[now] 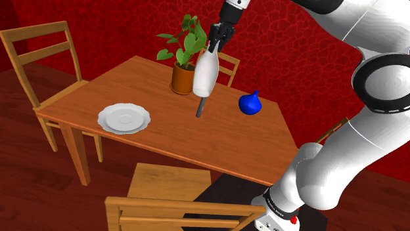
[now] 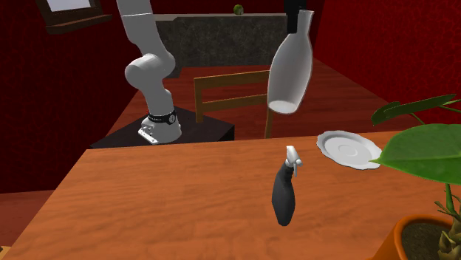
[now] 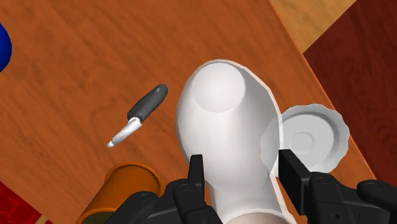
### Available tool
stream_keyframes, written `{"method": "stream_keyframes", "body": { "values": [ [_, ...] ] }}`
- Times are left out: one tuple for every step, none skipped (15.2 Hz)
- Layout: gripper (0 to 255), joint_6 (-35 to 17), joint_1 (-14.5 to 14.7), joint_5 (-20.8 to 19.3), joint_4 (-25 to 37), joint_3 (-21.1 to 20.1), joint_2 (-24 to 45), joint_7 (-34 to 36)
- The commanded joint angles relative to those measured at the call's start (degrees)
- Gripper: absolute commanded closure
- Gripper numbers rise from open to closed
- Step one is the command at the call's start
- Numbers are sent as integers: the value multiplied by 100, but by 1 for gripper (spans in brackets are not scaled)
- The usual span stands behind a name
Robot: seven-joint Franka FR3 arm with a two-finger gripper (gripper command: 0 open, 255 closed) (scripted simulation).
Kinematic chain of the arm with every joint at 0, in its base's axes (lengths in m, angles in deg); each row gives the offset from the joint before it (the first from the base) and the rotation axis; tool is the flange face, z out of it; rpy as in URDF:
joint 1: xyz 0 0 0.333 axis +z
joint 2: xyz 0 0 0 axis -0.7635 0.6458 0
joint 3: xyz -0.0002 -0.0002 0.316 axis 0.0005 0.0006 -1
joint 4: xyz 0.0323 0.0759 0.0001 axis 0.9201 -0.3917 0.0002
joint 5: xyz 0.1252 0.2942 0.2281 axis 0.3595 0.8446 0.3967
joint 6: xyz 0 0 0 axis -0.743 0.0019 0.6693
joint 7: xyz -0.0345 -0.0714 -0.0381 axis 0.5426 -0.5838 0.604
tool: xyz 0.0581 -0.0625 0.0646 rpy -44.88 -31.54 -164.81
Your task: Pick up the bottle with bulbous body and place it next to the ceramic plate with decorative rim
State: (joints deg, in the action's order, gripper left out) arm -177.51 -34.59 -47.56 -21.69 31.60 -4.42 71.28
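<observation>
1. The gripper [image 1: 215,39] has its jaws spread only as far as the neck of the white bottle [image 1: 205,72], with a black finger [image 3: 196,172] pressed on each side of it
2. The bottle hangs clear above the wooden table [image 1: 164,141], base down and slightly tilted, well apart from the plate [image 1: 123,118]
3. It is plain glossy white, with a slim neck that widens to a rounded, bulbous body and a flat round base
4. The plate is white with a scalloped rim and lies flat near the table edge
5. On the table there are one plate, one potted plant [image 1: 184,77], one blue bulb-shaped vessel [image 1: 250,104] and one dark sprayer [image 1: 201,105] lying flat below the bottle
6. At least three wooden chairs stand around the table
</observation>
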Motion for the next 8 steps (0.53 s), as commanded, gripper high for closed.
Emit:
{"method": "stream_keyframes", "body": {
  "values": [
    [255, 194, 117, 3, 293, -139, 102, 264],
    [255, 291, 173, 6, 447, -202, 162, 382],
    [255, 390, 229, 9, 613, -262, 231, 498],
    [255, 493, 283, 12, 790, -323, 308, 613],
    [255, 600, 339, 15, 980, -382, 393, 728],
    [255, 712, 394, 19, 1184, -440, 488, 841],
    [255, 829, 452, 23, 1404, -494, 594, 953],
    [255, 952, 510, 26, 1641, -545, 710, 1064]
  ]
}}
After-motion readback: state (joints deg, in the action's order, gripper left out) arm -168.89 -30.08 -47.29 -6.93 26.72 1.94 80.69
